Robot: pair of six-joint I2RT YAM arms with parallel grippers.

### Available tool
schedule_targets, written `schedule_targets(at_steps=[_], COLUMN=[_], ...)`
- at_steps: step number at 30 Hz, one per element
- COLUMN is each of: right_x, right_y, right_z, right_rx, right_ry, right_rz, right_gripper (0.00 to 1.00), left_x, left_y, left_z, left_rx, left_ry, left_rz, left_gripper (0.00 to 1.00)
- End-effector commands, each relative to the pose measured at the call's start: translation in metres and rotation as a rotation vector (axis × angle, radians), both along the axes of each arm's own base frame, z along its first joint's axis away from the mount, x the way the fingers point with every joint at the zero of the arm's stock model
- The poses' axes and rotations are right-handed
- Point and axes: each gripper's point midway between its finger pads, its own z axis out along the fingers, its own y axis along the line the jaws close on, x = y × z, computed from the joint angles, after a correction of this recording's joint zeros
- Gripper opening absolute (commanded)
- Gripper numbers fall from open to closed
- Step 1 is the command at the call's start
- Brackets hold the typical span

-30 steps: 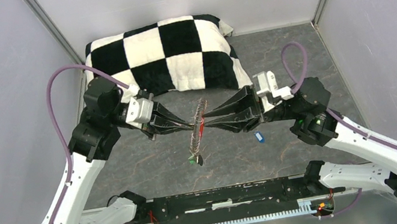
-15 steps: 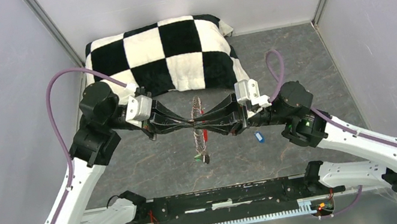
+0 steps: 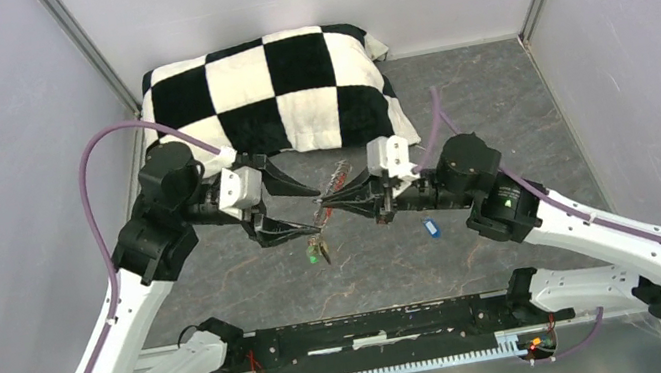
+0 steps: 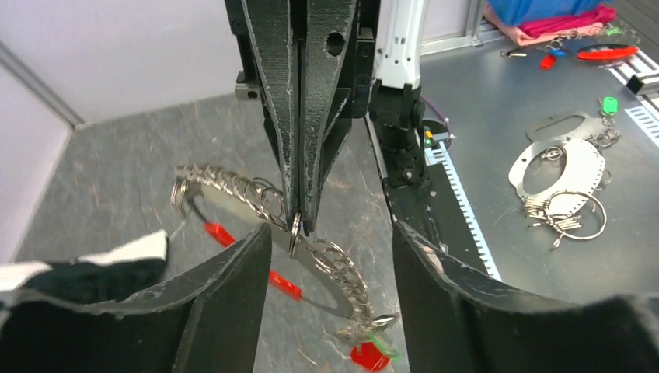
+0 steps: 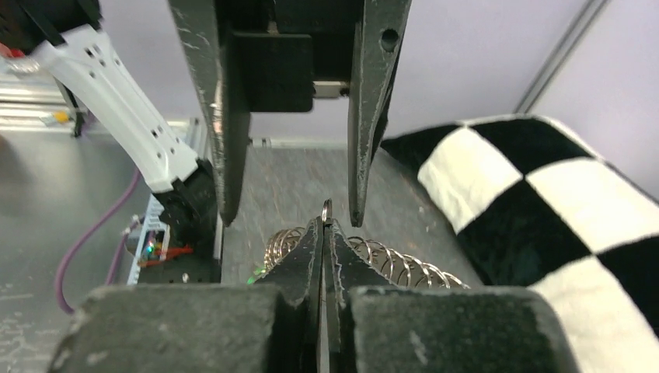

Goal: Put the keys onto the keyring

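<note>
The keyring (image 3: 333, 178) is a silvery strip strung with many small rings, hanging slanted above the table between both grippers. My right gripper (image 3: 324, 206) is shut on one of its rings; the pinched ring (image 5: 327, 208) pokes out past the closed tips (image 4: 301, 221). My left gripper (image 3: 311, 212) stands open, its fingers (image 4: 225, 303) on either side of the keyring (image 4: 233, 186) without touching it. Red key tags (image 4: 284, 284) hang under the strip, and a red and green pair (image 4: 369, 353) hangs at its low end (image 3: 316, 255). A blue key (image 3: 431, 227) lies on the table under the right wrist.
A black-and-white checkered cushion (image 3: 274, 84) lies at the back of the grey stone-patterned table. Grey walls close in both sides. Beyond the arm bases, a metal surface carries other ring plates (image 4: 559, 167) and loose keys.
The left gripper has opened and let go of the keyring. The right gripper has pushed left, shut on a ring, and now carries the keyring alone.
</note>
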Motion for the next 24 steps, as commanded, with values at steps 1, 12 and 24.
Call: schedule_targets(at_steps=[1, 12, 24], right_x=[0.016, 0.019, 0.018], right_y=[-0.007, 0.001, 0.013], right_z=[-0.002, -0.019, -0.024], right_rx=[-0.107, -0.229, -0.286], right_ry=[-0.024, 0.011, 0.027], right_rz=[-0.093, -0.071, -0.027], right_gripper=[0.01, 0.01, 0.01], left_x=[0.009, 0.025, 0.022], left_y=[0.013, 0.015, 0.01], left_z=[-0.034, -0.05, -0.054], left_rx=[0.151, 0.216, 0.206], left_ry=[-0.061, -0.069, -0.102], left_rz=[0.075, 0.128, 0.076], left_gripper=[0.66, 0.48, 0.4])
